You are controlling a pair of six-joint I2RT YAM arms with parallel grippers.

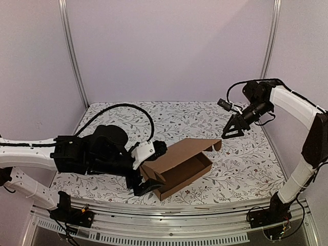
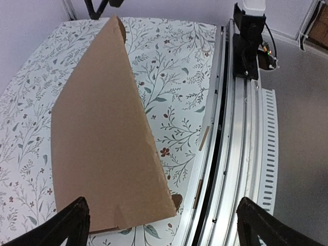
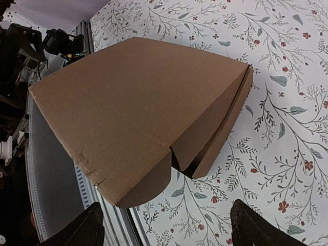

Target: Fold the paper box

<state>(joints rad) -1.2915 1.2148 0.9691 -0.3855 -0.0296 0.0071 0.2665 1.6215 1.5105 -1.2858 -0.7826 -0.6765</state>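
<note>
The left claw [image 1: 145, 187] stands open. In the left wrist view its two dark fingers [image 2: 72, 223] are spread to the lower corners of the frame with nothing pinched between them. In the top view it sits at lower centre, right at the near left corner of the paper box [image 1: 179, 165]; whether a finger touches the cardboard cannot be told. The right claw [image 1: 229, 134] is open as well, its fingers [image 3: 84, 228] wide apart at the bottom of its own view. In the top view it hangs at centre right, just past the raised lid's end and clear of it.

Only the top view shows the box's hollow: a shallow tray lying askew at the middle of the flowered bench [image 1: 246, 164], with the lid [image 1: 184, 149] slanting up over it. The wrist views give only plain brown outer faces. The left wrist view shows one long panel running from lower left to top centre. The right wrist view shows a broad face filling the centre, with a rounded side flap [image 3: 148, 182] at its lower edge and a dark gap beside it. The left wrist view shows the metal rail [image 2: 246, 143] down the right side.

There are two arms, two claws and one box.
</note>
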